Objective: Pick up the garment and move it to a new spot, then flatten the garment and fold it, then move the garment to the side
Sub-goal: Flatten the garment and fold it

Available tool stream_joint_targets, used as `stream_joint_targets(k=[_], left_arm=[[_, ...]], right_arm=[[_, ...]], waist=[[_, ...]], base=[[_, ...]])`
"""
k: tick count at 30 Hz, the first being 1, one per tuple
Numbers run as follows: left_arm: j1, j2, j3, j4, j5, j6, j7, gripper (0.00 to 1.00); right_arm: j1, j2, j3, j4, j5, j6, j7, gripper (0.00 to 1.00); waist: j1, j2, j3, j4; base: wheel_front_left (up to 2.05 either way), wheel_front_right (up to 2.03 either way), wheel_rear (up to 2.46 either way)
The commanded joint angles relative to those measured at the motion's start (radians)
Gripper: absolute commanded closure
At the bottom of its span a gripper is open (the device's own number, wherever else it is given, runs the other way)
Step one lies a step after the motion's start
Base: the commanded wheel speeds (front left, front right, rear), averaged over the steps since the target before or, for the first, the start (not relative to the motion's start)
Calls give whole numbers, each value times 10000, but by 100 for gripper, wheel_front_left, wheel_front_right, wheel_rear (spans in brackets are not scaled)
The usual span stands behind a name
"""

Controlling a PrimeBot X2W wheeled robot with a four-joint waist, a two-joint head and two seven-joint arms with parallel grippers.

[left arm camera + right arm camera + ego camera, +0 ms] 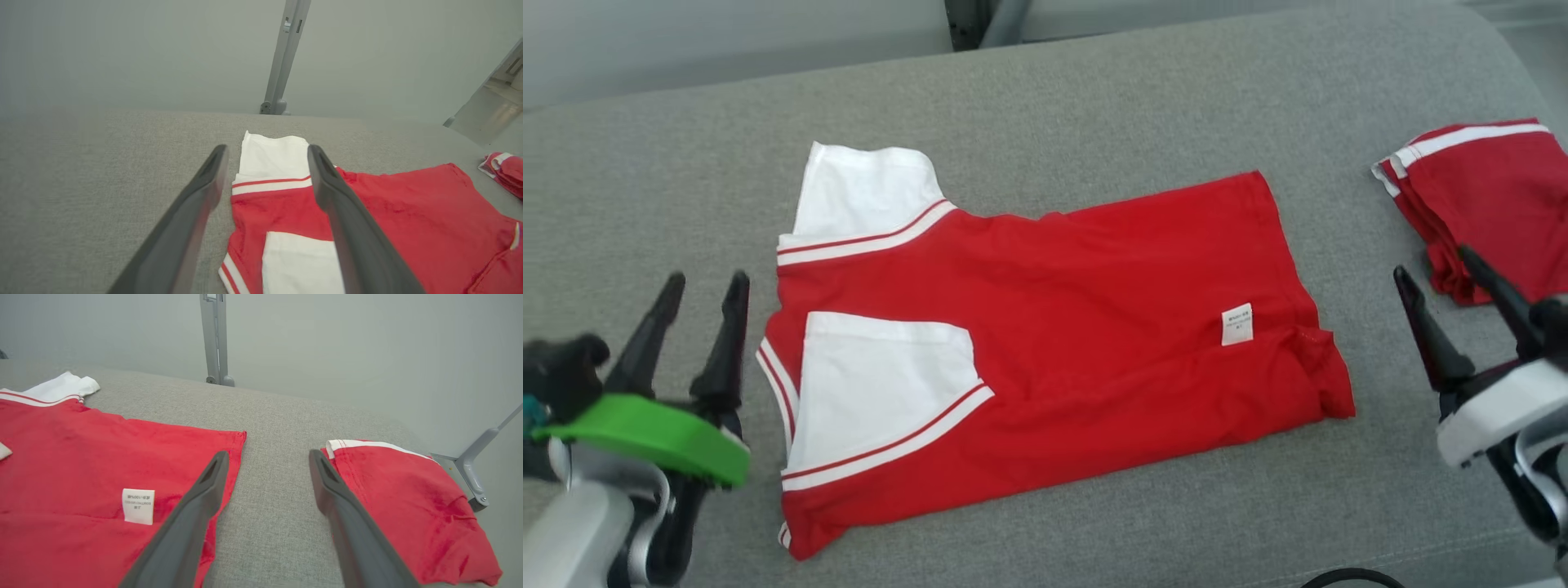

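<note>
Garments, two in all.

1. Garment (1054,327), one: red shirt, the task's thing. It lies flat near the middle of the grey fabric-covered counter (1094,106), with the long axis across the head view, the neck end toward the robot's left and the hem toward its right.
   - Sleeves, two, white with red-and-white striped bands. One (866,192) sticks out at the far left corner. The other (882,384) is folded in over the red body on the near left.
   - Label (1237,324), one, white with small print that is too fine to read, lying on the red cloth near the hem.
   - The hem corner nearest the robot is rumpled. The rest of the cloth is mostly smooth.

2. Folded red garment (1494,204), one, white-striped at its edge. It lies apart from the shirt, past its hem on the right, with bare counter between the two.

End effectors, two, each with two dark fingers.
- Left end effector (704,286): fingers spread and nothing between them, just beside the shirt's neck end. In the left wrist view one finger is over the counter and the other over the shirt.
- Right end effector (1433,263): fingers spread and nothing held, beyond the shirt's hem, over the bare strip between the shirt and the folded garment.
</note>
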Motion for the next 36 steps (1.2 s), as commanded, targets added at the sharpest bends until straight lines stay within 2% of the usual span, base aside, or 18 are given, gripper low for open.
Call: stream_joint_targets(k=[1, 5, 7, 9, 11, 13, 19, 24, 28, 32, 36], left_arm=[[660, -20, 124, -106, -79, 143, -227, 0], [2284, -387, 516, -328, 293, 413, -571, 0], [2923, -676, 1132, -461, 691, 498, -618, 0], [3677, -1130, 1782, -595, 1209, 384, -601, 0], [4600, -1742, 2617, -680, 2103, 11, -598, 0], [5066, -2041, 2970, -596, 2685, -316, -600, 0], [5404, -2909, 3765, -427, 3616, -1180, -602, 0], [5023, -3240, 3980, -84, 3832, -1734, -603, 0], [3929, -3132, 3624, 80, 3462, -2080, -213, 0], [1881, -2785, 3112, -83, 2531, -2258, 1485, 0], [-546, -2255, 2808, -94, 1166, -2317, 3796, 0]], right_arm=[[430, 182, -119, 1, -316, -17, -314, 0], [1464, 970, -416, 60, -906, -17, -904, 0], [1857, 1367, -599, 109, -1177, -17, -1063, 0], [2244, 1813, -872, 162, -1453, -17, -1156, 0], [2678, 2375, -1270, 103, -1786, -17, -1213, 0], [2951, 2724, -1502, -78, -2004, -17, -1199, 0], [3423, 3295, -1963, -383, -2360, -17, -1205, 0], [3076, 3106, -1752, -142, -2206, -17, -1202, 0], [2185, 2586, -1621, 21, -1832, -17, -924, 0], [616, 1745, -1273, 6, -1505, -17, 263, 0], [-1166, 1292, -960, 436, -1080, -17, 1638, 0]], waist=[[1, 0, -1073, 821], [1, 0, -1513, 1061], [1, 0, -1712, 1134], [1, 0, -1913, 1205], [1, 0, -2183, 1268], [1, 0, -2294, 1287], [1, 0, -2348, 1298], [1, 0, -2144, 1091], [1, 0, -1325, 1018], [1, 0, 3, 946], [1, 0, 1297, 757]], base=[[0, 0, 0], [0, 0, 0], [0, 0, 0], [0, 0, 0], [0, 0, 0], [0, 0, 0], [0, 0, 0], [0, 0, 0], [0, 0, 0], [0, 0, 0], [0, 0, 0]])
